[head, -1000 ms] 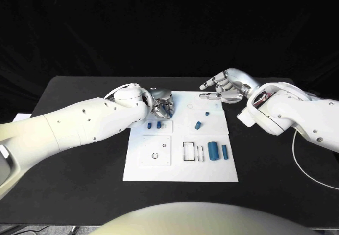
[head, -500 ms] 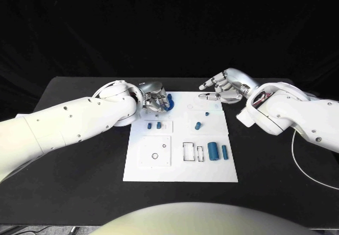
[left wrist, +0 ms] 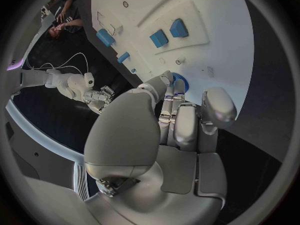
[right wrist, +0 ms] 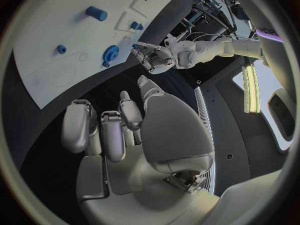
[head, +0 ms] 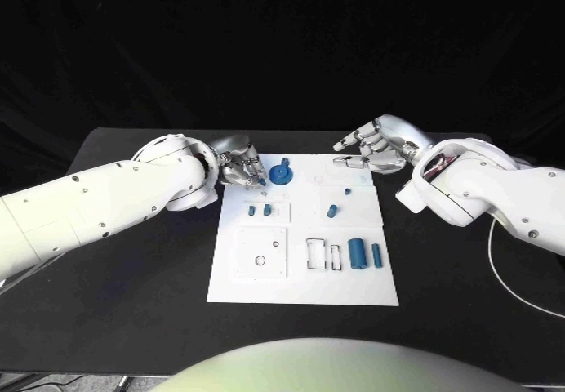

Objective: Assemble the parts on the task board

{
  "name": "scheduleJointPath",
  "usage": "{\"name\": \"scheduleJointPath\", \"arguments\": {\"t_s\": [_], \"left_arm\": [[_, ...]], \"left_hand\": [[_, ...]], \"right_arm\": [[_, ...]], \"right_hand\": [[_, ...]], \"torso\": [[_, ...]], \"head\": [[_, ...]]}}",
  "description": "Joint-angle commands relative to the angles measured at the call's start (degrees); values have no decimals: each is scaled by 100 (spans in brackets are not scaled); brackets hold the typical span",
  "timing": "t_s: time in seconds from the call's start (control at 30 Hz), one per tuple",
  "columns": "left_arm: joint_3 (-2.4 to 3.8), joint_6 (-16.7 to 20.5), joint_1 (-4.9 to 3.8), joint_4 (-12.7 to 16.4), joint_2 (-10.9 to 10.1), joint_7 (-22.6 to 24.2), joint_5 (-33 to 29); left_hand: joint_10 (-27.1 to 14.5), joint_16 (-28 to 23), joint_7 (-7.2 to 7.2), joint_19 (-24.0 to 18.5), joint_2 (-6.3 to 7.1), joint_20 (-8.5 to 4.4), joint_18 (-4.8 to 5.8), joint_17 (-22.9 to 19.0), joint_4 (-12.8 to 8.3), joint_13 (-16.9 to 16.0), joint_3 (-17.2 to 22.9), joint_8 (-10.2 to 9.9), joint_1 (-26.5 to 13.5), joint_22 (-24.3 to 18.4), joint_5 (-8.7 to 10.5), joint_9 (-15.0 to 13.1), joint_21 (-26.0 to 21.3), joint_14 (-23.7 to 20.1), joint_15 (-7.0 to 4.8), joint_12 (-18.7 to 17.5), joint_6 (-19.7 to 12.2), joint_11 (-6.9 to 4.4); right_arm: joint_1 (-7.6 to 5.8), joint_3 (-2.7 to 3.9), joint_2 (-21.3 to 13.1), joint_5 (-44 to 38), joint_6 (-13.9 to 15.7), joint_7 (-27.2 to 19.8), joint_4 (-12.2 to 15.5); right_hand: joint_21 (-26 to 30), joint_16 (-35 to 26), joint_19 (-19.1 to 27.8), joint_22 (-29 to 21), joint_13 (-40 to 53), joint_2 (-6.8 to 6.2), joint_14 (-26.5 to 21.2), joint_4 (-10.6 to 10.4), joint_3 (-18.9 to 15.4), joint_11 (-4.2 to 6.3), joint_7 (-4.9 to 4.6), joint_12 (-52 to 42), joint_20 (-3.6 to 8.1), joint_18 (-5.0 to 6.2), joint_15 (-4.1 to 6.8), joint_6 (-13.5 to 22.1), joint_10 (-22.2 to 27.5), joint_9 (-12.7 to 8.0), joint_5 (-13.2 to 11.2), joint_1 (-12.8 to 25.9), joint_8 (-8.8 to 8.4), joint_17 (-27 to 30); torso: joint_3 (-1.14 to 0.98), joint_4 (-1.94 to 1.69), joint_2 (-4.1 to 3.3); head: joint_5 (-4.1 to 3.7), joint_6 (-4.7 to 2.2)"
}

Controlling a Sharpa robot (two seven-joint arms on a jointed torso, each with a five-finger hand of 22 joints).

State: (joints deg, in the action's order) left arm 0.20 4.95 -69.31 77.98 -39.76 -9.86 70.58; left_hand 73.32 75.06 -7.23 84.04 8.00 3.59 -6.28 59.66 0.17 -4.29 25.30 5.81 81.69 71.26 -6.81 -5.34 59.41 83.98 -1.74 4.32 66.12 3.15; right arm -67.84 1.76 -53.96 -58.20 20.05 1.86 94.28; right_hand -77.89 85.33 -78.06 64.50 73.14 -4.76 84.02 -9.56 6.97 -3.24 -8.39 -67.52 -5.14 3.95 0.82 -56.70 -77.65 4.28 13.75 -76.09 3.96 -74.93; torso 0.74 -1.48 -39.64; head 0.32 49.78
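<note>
Head view: left hand (head: 239, 168), fingers curled w/ something prob. held, sits just left of blue gear (head: 282, 174) at board's (head: 303, 282) far edge, prob. just seated; right hand (head: 375, 144) spread, empty, far right.

The white task board (head: 304, 278) is lying flat in front of me with my blue parts spread over it: a round gear-like part (head: 282, 175) is sitting near its far edge, and two small blocks (head: 259, 210) are resting side by side below that. Toward my right, a short peg (head: 332, 210) is lying mid-board, and a thick cylinder (head: 356, 252) and a thinner pin (head: 375, 254) are lying parallel beside a rectangular slot (head: 317, 253).
</note>
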Motion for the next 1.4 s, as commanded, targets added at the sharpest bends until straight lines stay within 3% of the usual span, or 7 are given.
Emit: {"name": "scheduleJointPath", "arguments": {"t_s": [0.03,0.37,0.97,1.4], "left_arm": [[-11,-184,5,10,12,-52,214],[-53,-183,26,-85,86,-171,333],[-76,-403,33,-139,172,-236,413],[-85,-343,38,-96,195,-224,420]], "left_hand": [[23,23,-4,166,12,9,71,-5,29,-6,17,-40,-88,4,33,6,4,107,1,-27,23,6],[32,23,4,164,20,10,69,-16,39,-8,11,-45,-126,1,34,9,-4,105,-1,-34,32,1],[39,24,13,163,19,9,68,-19,36,-9,15,-45,-130,3,33,9,-4,104,-3,-35,40,-5],[49,24,21,162,14,8,66,-22,34,-11,19,-43,-136,0,32,9,-10,102,-8,-35,52,-11]], "right_arm": [[3,0,6,-17,-81,-30,-1],[3,0,11,-17,-85,-29,0],[3,0,14,-17,-85,-28,9],[3,0,14,-17,-86,-27,9]], "right_hand": [[25,-16,1,-4,7,53,431,-15,-20,1,12,-33,18,105,27,-32,-22,6,32,-1,21,-754],[25,-16,1,-4,7,53,431,-15,-20,1,12,-33,18,105,27,-32,-22,6,32,-1,21,-754],[25,-16,1,-4,7,53,431,-15,-20,1,12,-33,18,105,27,-32,-22,6,32,-1,21,-754],[25,-16,1,-4,7,53,431,-15,-20,1,12,-33,18,105,27,-32,-22,6,32,-1,21,-754]], "torso": [[0,3,-3],[-3,7,-3],[-3,8,0],[-3,8,0]], "head": [[23,2],[32,11],[41,22],[36,22]]}}
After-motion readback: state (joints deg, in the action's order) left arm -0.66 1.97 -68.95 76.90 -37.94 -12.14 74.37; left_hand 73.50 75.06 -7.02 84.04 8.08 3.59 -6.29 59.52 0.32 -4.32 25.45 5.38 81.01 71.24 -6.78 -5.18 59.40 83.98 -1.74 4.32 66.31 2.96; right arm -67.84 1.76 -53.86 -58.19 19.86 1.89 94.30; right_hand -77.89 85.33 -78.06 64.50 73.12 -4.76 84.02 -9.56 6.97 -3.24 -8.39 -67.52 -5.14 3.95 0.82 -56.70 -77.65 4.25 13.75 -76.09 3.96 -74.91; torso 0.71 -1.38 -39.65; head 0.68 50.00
